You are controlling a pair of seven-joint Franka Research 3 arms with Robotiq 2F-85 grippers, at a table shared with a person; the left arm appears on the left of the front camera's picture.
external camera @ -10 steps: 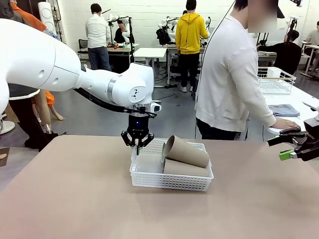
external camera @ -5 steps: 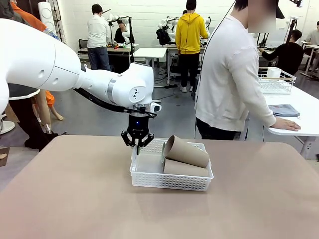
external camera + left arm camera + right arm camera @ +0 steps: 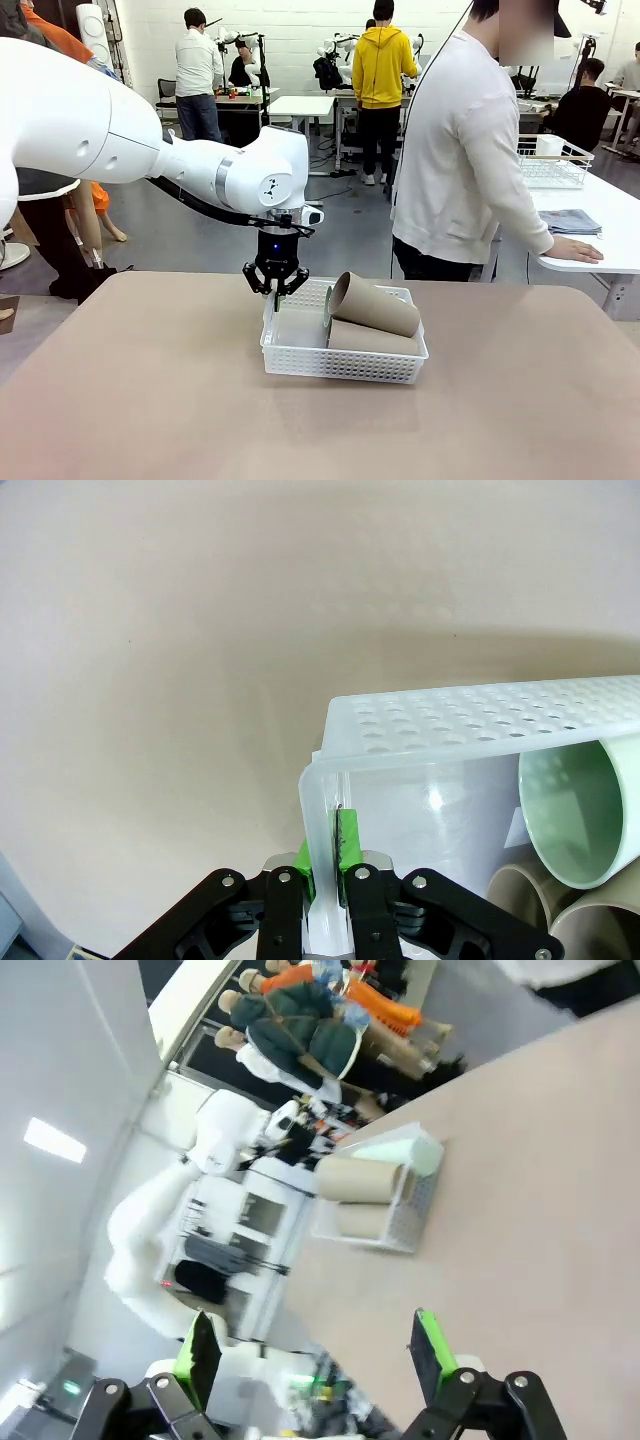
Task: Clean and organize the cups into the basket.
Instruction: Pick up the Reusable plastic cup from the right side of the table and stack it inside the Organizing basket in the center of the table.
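Plainly, the left gripper [image 3: 275,291] stands at the far-left corner of the basket [image 3: 340,362], its fingers closed tight on the basket's rim; in the left wrist view the green pads [image 3: 306,862] pinch the thin white wall [image 3: 322,850] from both sides, one finger outside and one inside the basket [image 3: 480,715]. The basket sits near the middle of the tan table [image 3: 150,400], slightly toward the far edge; it holds cups lying on their sides. From the front, two tan-brown cups [image 3: 375,305] lie stacked, the upper one resting across the lower with its open mouth turned left; a sliver of the mint green cup [image 3: 327,306] shows behind that mouth. In the left wrist view the mint green cup [image 3: 580,810] has its open mouth facing the camera, with tan-brown cup mouths [image 3: 530,905] just below it, all inside the perforated wall.

The right gripper [image 3: 315,1365] hangs well apart from the basket [image 3: 375,1222], above bare tabletop; its green-padded fingers are spread wide with nothing between them; the basket with its tan-brown cups [image 3: 358,1180] lies farther off in that view.

At the far side a person in a white top [image 3: 460,160] stands turned to a neighbouring white table [image 3: 610,250], one hand [image 3: 577,250] flat on it.
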